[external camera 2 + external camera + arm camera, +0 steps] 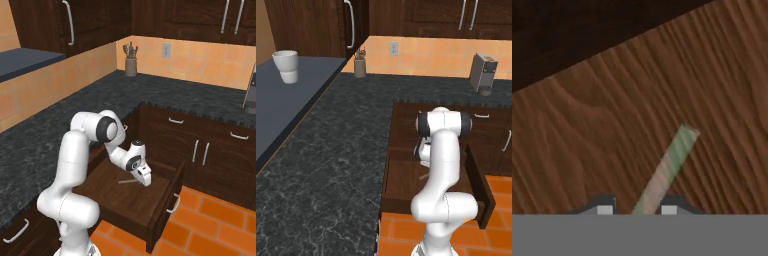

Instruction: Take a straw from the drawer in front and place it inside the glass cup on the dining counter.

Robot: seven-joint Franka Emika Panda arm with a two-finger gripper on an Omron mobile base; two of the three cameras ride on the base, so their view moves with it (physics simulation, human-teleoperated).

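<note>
The dark wooden drawer (131, 202) (402, 176) stands pulled out under the black counter, its silver bar handle (175, 204) facing the floor side. A thin pale straw (671, 159) (127, 182) lies flat on the drawer floor. My gripper (637, 210) (145, 181) is down inside the drawer with the near end of the straw between its fingertips. The jaws stand narrow around it, the right one against the straw, a slim gap at the left. In the left base view the arm hides the hand. The glass cup stands on the raised grey dining counter at the left.
Black speckled counter (331, 150) wraps the corner around the drawer. A utensil holder (131, 65) and a grey appliance (483, 72) stand at the back wall. The white cup sits on a raised grey ledge. Closed cabinet fronts (200, 150) and orange tile floor (210, 225) lie to the right.
</note>
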